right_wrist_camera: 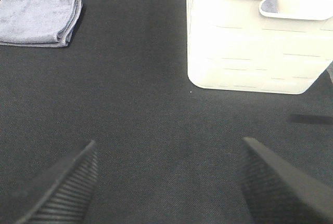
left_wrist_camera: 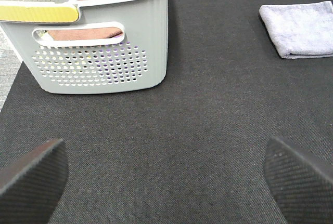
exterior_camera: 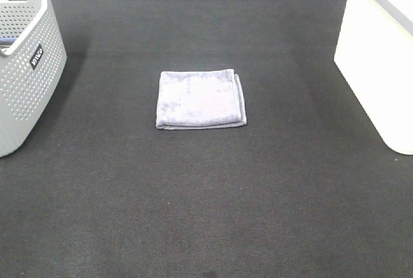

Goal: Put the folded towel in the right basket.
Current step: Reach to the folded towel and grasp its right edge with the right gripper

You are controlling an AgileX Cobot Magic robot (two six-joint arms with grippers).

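well, your right gripper (right_wrist_camera: 167, 177) gapes wide, empty; pinch one layer and the folded towel (exterior_camera: 200, 99) may unfurl short of the right basket (exterior_camera: 374, 65).

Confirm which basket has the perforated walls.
The grey basket on the left, with a small black label. The white basket on the right has plain, unperforated walls.

Staged test bench, likely a lab: bare black-matted worktop (exterior_camera: 206, 213), grey perforated basket (exterior_camera: 26, 91) and white bin (exterior_camera: 374, 65) at opposite edges.
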